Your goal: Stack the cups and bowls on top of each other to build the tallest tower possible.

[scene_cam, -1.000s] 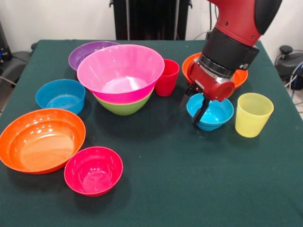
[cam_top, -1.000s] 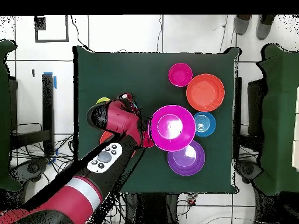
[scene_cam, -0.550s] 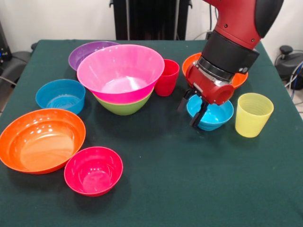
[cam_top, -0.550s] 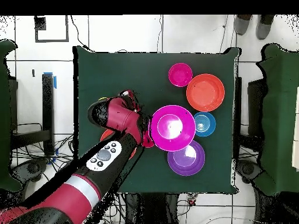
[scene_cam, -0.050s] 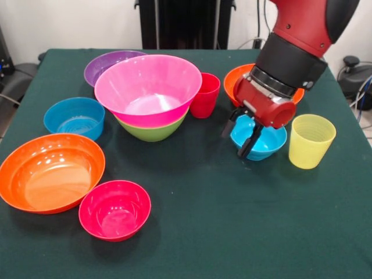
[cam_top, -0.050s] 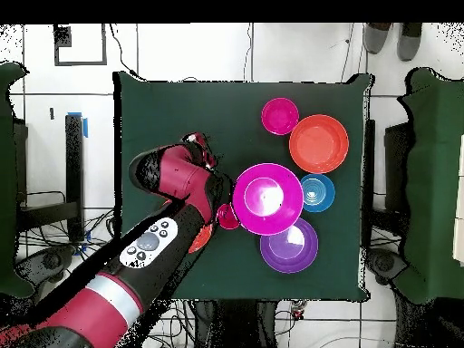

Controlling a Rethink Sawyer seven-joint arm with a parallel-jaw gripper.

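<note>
My gripper [scene_cam, -0.050s: 238, 138] hangs open at the left rim of a small blue bowl [scene_cam, -0.050s: 266, 140], one finger outside the rim and one over the bowl. A translucent yellow cup [scene_cam, -0.050s: 311, 140] stands right of that bowl and an orange bowl [scene_cam, -0.050s: 234, 78] lies behind it, partly hidden by the arm. The red cup [scene_cam, -0.050s: 204, 95] stands beside the tower, which is the big pink bowl [scene_cam, -0.050s: 148, 87] nested in the green bowl [scene_cam, -0.050s: 152, 131]. In the overhead view the arm [cam_top, -0.050s: 177, 177] hides the blue bowl and the yellow cup; the pink bowl [cam_top, -0.050s: 267, 198] and red cup [cam_top, -0.050s: 227, 217] show.
A purple bowl [scene_cam, -0.050s: 107, 63] sits behind the tower and a second blue bowl [scene_cam, -0.050s: 74, 118] to its left. A wide orange bowl [scene_cam, -0.050s: 51, 172] and a small red-pink bowl [scene_cam, -0.050s: 114, 209] lie at the front left. The green table [scene_cam, -0.050s: 244, 232] fills the front right.
The gripper has shifted slightly to the right along the blue bowl's rim. The finger gap is unchanged and no bowl or cup has moved.
</note>
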